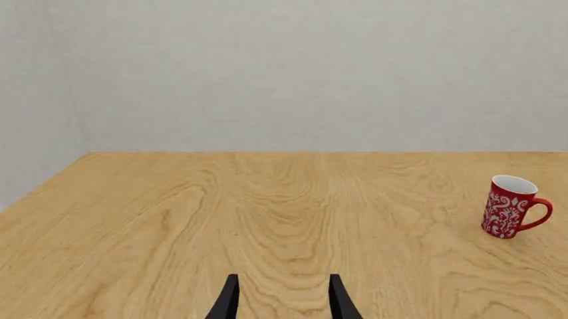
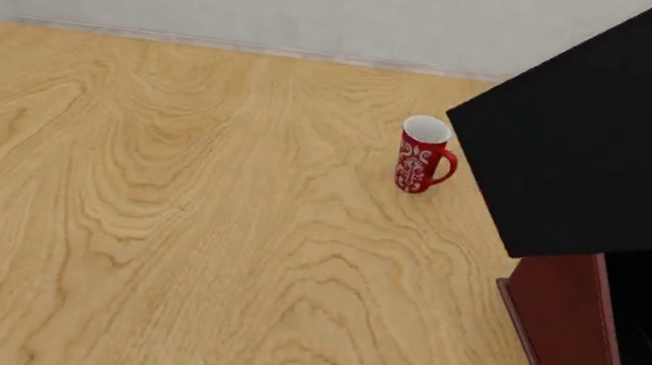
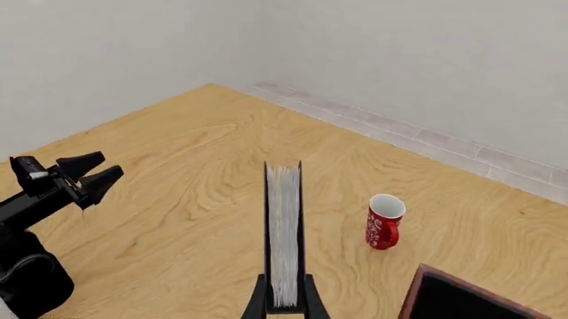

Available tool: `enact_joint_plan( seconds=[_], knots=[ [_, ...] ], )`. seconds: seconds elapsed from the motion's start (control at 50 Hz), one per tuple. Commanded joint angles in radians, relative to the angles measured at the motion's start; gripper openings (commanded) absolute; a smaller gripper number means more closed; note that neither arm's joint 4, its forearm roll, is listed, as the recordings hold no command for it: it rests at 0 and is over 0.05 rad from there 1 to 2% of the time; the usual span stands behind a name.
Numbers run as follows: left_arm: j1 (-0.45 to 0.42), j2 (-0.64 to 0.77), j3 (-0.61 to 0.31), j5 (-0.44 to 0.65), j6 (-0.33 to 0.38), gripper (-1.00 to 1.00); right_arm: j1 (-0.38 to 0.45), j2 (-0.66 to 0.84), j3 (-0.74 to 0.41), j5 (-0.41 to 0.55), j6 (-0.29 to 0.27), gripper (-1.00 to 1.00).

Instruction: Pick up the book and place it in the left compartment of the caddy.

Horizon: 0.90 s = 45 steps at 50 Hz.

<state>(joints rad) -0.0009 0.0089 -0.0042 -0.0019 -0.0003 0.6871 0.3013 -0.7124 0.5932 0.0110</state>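
The right gripper (image 3: 284, 307) pinches the book (image 2: 606, 133), held tilted in the air above the caddy (image 2: 561, 347), mid-carry. Next it must turn upright and descend into the left compartment. The left gripper (image 1: 282, 298), fingers spread, idles well apart.

A: What do we see of our own hardware?

B: Left gripper (image 1: 282, 300): two thin matte black fingers (image 1: 228, 300), tapering to points. Seen from the right wrist, the left arm (image 3: 31, 266) is black too, with a rounded joint housing and a small white patch near the fingers.

A: Right gripper (image 3: 286, 307)?

B: Only slim black finger tips show. No cables, no screws visible.
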Motion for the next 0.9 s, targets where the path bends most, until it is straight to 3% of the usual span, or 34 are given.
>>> enact_joint_plan(
  seconds=[0.02,0.1,0.22,0.46,0.5,0.7,0.9],
  knots=[
    [0.000,0.000,0.000,0.000,0.000,1.00,-0.079,-0.161,-0.035,0.180,0.073,-1.00],
    [0.000,0.000,0.000,0.000,0.000,1.00,-0.102,-0.223,-0.081,0.283,0.078,-1.00],
    [0.000,0.000,0.000,0.000,0.000,1.00,-0.128,-0.268,-0.107,0.355,0.080,-1.00],
    [0.000,0.000,0.000,0.000,0.000,1.00,-0.295,-0.301,-0.223,0.495,0.118,-1.00],
    [0.000,0.000,0.000,0.000,0.000,1.00,-0.340,-0.301,-0.275,0.550,0.114,-1.00],
    [0.000,0.000,0.000,0.000,0.000,1.00,-0.473,-0.301,-0.337,0.624,0.088,-1.00],
    [0.000,0.000,0.000,0.000,0.000,1.00,-0.576,-0.301,-0.274,0.627,0.014,-1.00]
  ],
)
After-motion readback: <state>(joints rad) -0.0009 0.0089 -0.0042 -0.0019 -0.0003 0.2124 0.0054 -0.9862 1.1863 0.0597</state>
